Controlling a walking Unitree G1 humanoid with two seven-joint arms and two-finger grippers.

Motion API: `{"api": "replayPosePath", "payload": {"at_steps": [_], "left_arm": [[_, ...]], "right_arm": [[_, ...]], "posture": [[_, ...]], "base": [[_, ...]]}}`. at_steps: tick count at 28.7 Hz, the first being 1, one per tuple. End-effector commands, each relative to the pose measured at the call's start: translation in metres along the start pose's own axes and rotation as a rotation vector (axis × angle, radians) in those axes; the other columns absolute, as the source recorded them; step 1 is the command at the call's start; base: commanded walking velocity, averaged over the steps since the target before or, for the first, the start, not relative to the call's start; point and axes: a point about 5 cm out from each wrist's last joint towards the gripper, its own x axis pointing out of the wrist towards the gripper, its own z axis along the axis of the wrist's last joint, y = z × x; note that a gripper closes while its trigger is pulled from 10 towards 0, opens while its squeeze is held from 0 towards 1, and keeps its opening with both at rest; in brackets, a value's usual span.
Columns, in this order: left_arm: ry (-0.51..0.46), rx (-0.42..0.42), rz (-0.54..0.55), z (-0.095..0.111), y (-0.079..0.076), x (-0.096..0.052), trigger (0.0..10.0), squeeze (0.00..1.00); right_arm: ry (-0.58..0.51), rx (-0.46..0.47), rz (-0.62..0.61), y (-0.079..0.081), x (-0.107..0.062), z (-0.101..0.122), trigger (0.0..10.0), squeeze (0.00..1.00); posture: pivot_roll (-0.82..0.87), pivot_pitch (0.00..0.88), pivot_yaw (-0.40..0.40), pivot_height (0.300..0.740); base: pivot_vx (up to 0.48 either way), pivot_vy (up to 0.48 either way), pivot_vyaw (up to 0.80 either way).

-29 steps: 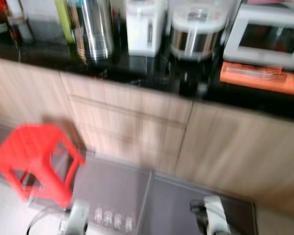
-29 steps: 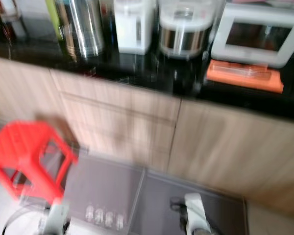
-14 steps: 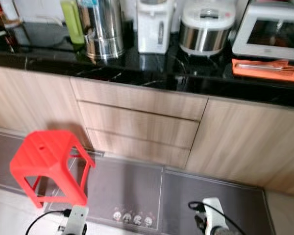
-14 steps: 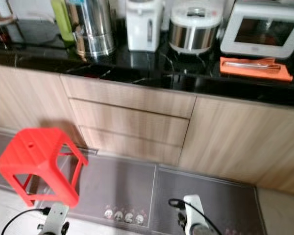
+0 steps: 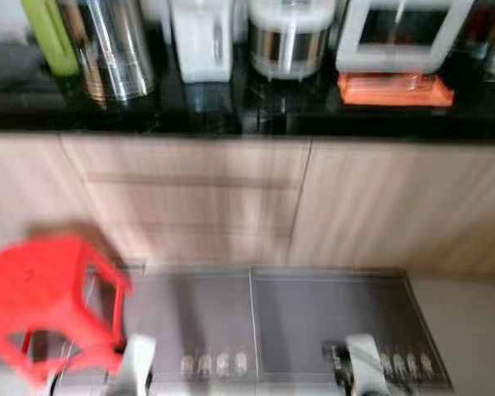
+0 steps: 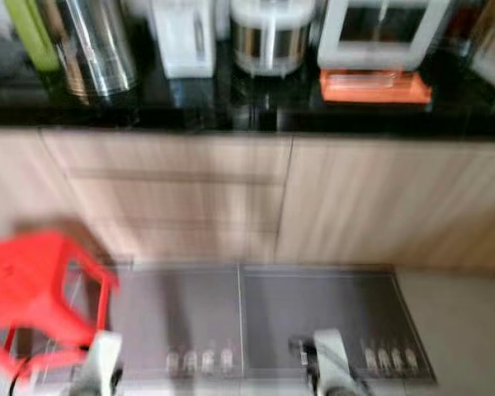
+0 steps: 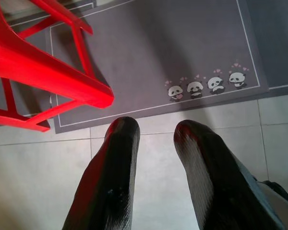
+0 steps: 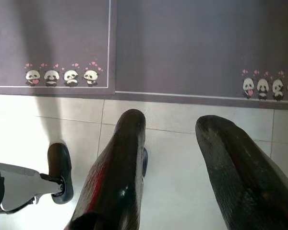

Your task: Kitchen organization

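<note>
Head views blurred, red stool cropped

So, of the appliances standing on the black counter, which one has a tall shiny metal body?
The tall steel urn, toward the left end beside the green bottle. The white kettle pot, rice cooker and white oven are lower and mostly white.

A stool stands left on mats before the counter.

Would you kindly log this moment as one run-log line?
left gripper: open, idle | right gripper: open, idle | red stool: robot's left | counter: ahead
</note>
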Motion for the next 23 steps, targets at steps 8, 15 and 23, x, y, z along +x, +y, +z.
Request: {"api": "replayPosePath", "payload": {"at_steps": [8, 15, 23], "left_arm": [[0.020, 0.003, 0.000, -0.0051, 0.0005, -0.0013, 10.0, 0.00], [0.020, 0.005, -0.001, -0.0051, 0.0005, -0.0012, 10.0, 0.00], [0.020, 0.005, -0.001, -0.0051, 0.0005, -0.0012, 10.0, 0.00]], "right_arm": [[-0.015, -0.008, 0.001, 0.0007, 0.0004, 0.0035, 10.0, 0.00], [-0.010, -0.005, -0.002, 0.0002, 0.0004, 0.0030, 10.0, 0.00], [-0.010, -0.005, -0.002, 0.0002, 0.0004, 0.0030, 10.0, 0.00]], "posture": [[-0.05, 0.013, 0.024, 0.740], [-0.05, 0.013, 0.024, 0.740], [-0.05, 0.013, 0.024, 0.740]], "base": [[0.000, 0.000, 0.00], [0.000, 0.000, 0.00], [0.000, 0.000, 0.00]]}}
